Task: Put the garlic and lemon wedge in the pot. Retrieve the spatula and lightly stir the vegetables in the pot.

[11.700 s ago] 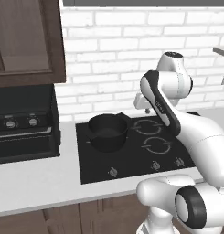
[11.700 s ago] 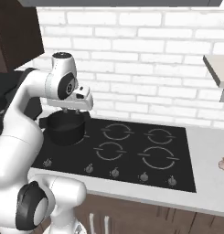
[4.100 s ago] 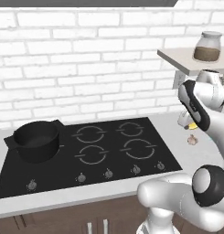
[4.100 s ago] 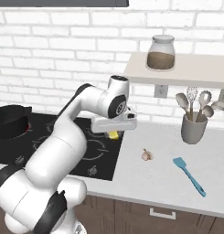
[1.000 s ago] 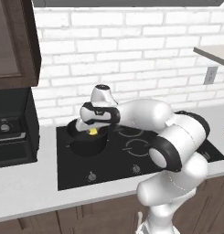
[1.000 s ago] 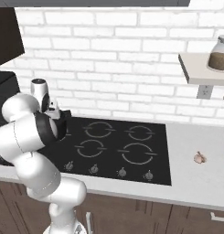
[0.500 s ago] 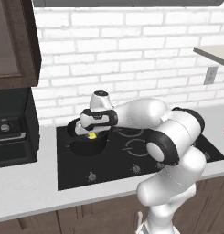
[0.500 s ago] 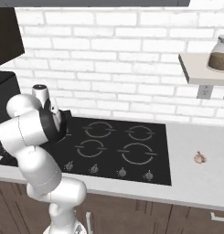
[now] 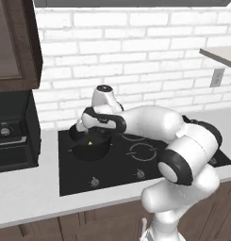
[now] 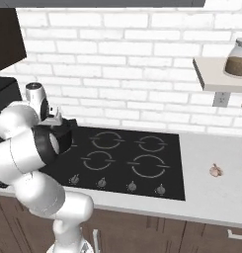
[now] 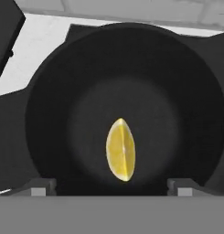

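Lemon wedge (image 11: 120, 150) lies loose on the floor of the black pot (image 11: 49, 91) under my gripper (image 11: 111, 186), whose fingers stand spread wide and grasp nothing, while the garlic (image 10: 216, 171) sits on the counter (image 10: 206, 197) right of the cooktop (image 10: 142, 163).

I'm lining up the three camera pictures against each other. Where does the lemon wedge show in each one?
Left base view: the lemon wedge is a tiny yellow speck inside the pot, left of centre, under the arm.
Right base view: I can't make it out; the arm covers most of the pot.
Hand view: lemon wedge just below centre, on the pot floor.
Shared landmark: the pot's black rim.
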{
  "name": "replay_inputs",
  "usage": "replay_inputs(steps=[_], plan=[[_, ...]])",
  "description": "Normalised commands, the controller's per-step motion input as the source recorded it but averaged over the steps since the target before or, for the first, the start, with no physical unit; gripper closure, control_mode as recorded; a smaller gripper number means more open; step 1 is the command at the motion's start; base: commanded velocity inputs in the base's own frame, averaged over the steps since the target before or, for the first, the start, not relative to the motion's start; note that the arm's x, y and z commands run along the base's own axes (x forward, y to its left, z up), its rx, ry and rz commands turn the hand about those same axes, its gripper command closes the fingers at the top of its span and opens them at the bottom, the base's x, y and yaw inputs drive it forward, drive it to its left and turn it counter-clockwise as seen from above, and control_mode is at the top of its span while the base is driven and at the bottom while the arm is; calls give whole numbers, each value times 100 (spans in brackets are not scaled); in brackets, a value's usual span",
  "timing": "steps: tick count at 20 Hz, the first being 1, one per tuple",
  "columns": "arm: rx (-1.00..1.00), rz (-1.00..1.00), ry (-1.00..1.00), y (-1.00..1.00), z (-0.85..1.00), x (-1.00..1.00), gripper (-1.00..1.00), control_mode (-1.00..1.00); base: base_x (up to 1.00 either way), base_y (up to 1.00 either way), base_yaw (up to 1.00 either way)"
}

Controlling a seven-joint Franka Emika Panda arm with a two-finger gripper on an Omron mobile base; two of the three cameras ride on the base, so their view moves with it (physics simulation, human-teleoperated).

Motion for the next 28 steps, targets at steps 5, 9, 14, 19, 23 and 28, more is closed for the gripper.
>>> replay_inputs(steps=[5,9,14,19,23,28], plan=[[0,-4,-13,-17,100,-44,-100,-100,0,0,0],[0,-15,-1,-74,74,-44,-100,-100,0,0,0],[1,-16,0,-83,48,-59,-100,-100,0,0,0],[3,-18,3,-73,15,-80,-100,-100,0,0,0],[5,-16,7,-59,0,-50,-100,-100,0,0,0],[1,-3,1,-20,0,-2,-100,100,0,-51,-5]])
